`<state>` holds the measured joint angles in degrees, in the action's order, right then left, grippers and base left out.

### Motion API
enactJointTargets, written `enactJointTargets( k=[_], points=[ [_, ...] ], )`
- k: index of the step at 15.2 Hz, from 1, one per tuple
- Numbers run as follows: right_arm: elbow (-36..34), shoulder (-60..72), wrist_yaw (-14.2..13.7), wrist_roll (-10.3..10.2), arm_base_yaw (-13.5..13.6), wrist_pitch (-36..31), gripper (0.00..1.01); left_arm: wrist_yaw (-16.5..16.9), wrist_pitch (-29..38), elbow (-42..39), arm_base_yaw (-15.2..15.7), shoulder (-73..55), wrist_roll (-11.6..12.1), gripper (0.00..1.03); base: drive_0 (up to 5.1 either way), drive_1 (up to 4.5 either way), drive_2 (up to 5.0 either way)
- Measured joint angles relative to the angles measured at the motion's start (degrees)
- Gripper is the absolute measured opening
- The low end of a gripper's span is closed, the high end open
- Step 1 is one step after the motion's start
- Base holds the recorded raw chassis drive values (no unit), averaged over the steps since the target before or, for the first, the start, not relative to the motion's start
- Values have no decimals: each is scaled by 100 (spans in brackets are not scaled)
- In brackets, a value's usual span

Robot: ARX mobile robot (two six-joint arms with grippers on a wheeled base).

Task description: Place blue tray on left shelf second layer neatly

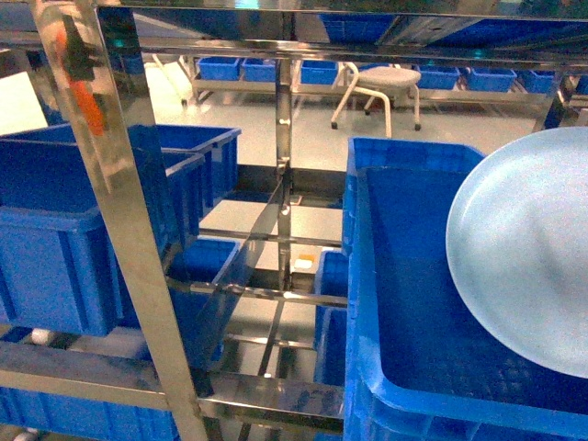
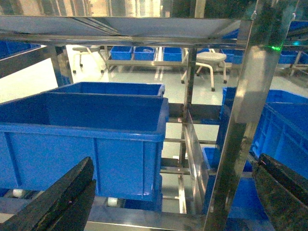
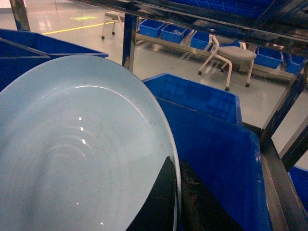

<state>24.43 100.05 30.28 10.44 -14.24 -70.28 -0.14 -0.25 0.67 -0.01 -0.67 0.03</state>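
Note:
The pale blue tray (image 1: pixel 524 248) hangs tilted at the right of the head view, over a deep dark-blue crate (image 1: pixel 413 303). In the right wrist view the blue tray (image 3: pixel 82 149) fills the left half, and my right gripper (image 3: pixel 177 197) is shut on its rim, one black finger on each side. The left shelf second layer (image 1: pixel 83 372) is a shiny steel tier at the left holding dark-blue crates (image 1: pixel 64 239). My left gripper (image 2: pixel 168 202) stands open in front of that tier's front rail (image 2: pixel 144 221), with nothing between its fingers (image 2: pixel 53 202). Neither gripper shows in the head view.
A slanting steel upright (image 1: pixel 119 211) crosses the left foreground, and another upright (image 2: pixel 245 120) stands close before the left gripper. More blue crates (image 1: pixel 266 69) and a white stool (image 1: pixel 381 87) stand on the floor behind the rack.

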Motion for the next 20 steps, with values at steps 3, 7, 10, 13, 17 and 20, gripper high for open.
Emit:
enactJointTargets(
  k=[3,7,10,13,17,20],
  points=[
    [76,372,-31,175,4,-24,2,0,2,0,0,0,-2,98,0,0,0],
    [116,758,-168,321,160,-229,2,0,0,0,0,0,0,98,0,0,0],
    [273,966,-177,385,179,-188,2,0,2,0,0,0,0,98,0,0,0],
    [385,1064,-149,450,66,-116,2,0,0,0,0,0,0,98,0,0,0],
    [455,1130,-85,529,42,-118,17,0,2,0,0,0,0,98,0,0,0],
    [452,1113,-61,483,37,-103,53,0,2,0,0,0,0,98,0,0,0]
  ],
)
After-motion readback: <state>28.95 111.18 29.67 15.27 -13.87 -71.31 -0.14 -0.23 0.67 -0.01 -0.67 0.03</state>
